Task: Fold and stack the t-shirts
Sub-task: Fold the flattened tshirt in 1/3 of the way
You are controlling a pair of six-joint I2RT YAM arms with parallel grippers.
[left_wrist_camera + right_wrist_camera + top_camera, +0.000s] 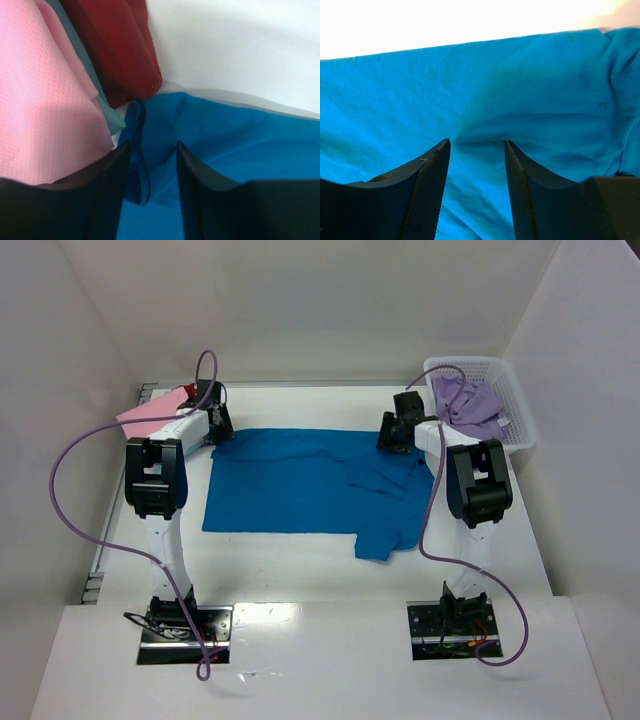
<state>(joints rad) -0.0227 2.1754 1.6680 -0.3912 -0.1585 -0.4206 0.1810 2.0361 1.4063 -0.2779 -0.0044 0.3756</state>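
A bright blue t-shirt point(300, 485) lies spread flat in the middle of the table, one sleeve hanging toward the near right. My left gripper point(222, 435) is open at the shirt's far left corner. In the left wrist view the gripper point(152, 145) straddles a folded blue edge point(140, 165). My right gripper point(388, 440) is open at the shirt's far right edge. In the right wrist view the gripper point(476, 141) has its tips down on wrinkled blue cloth point(495, 90). A pink shirt point(150, 412) and a red shirt point(186, 393) lie folded at the far left. A lavender shirt point(470, 405) lies in the basket.
A white mesh basket point(480, 362) stands at the far right corner. In the left wrist view the pink shirt point(40, 100) and the red shirt point(120, 45) lie close to the left gripper, a grey-teal cloth edge point(95, 85) between them. White walls enclose the table.
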